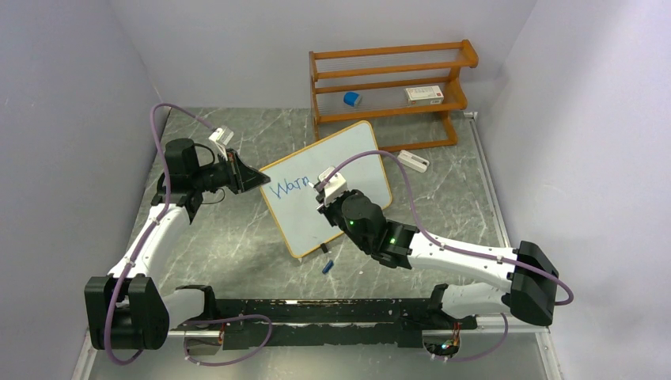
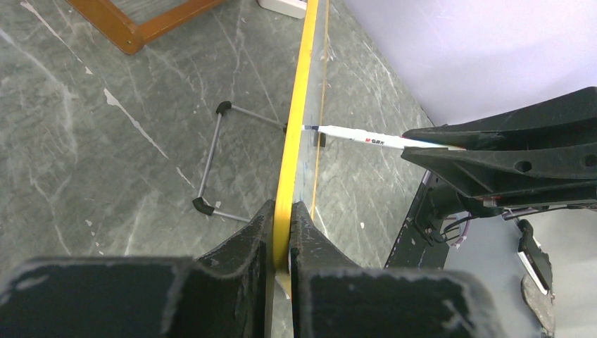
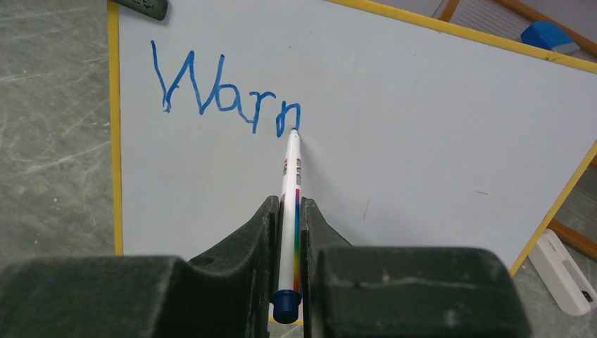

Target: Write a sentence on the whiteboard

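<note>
Progress at the first word: white orange-framed rectangular whiteboard, propped on the grey marbled table with its edge pinched by left fingers, bears blue marker handwriting reading only "Warn", where right fingers press a clamped white marker; most of the sentence is unwritten.

The whiteboard is white with a yellow-orange frame and carries blue writing. The marker is white with a rainbow stripe, red lettering and a dark blue end. The worktop is grey-green marble with pale veins. The rack is orange wood, with a blue block on its shelf. The cables are purple.
</note>
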`<state>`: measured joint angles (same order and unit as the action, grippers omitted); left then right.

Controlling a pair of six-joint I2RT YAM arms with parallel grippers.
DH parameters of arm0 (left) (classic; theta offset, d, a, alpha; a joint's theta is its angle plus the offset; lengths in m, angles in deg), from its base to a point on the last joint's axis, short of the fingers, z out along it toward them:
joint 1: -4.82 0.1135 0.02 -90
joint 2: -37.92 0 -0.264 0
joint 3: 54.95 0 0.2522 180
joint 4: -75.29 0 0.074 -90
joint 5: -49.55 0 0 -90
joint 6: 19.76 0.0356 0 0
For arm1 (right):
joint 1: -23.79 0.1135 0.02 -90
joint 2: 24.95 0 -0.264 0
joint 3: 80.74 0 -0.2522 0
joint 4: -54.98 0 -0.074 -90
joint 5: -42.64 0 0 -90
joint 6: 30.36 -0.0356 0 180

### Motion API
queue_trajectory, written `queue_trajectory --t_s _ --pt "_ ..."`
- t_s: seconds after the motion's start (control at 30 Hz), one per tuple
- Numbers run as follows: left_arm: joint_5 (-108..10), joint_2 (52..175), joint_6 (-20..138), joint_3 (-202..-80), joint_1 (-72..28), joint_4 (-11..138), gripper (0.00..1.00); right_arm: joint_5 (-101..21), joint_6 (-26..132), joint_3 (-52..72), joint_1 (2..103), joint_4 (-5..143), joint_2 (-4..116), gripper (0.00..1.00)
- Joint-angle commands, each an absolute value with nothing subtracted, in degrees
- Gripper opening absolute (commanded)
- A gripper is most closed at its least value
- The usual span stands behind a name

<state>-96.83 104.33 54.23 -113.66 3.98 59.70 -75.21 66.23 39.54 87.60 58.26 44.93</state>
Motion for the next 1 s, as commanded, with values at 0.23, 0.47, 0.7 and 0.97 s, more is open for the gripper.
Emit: queue_trajectory --t_s 0.23,0.47,0.7,0.97 --pt "-93.98 105.21 56.81 -113.71 4.74 57.36 0.05 -76.77 68.03 39.20 87.17 53.21 46.65 0.00" --pt "-93.89 105.12 56.86 -113.71 4.74 57.24 0.05 -77.76 68.23 39.32 87.01 52.14 47.06 0.00" --pt "-93.89 105.10 56.87 -113.71 4.74 57.19 0.05 -78.63 68.00 39.57 86.30 51.72 46.84 0.00" --pt "-93.67 105.10 57.02 -113.84 4.74 57.07 0.05 -77.83 67.82 39.24 85.94 53.56 46.30 0.00"
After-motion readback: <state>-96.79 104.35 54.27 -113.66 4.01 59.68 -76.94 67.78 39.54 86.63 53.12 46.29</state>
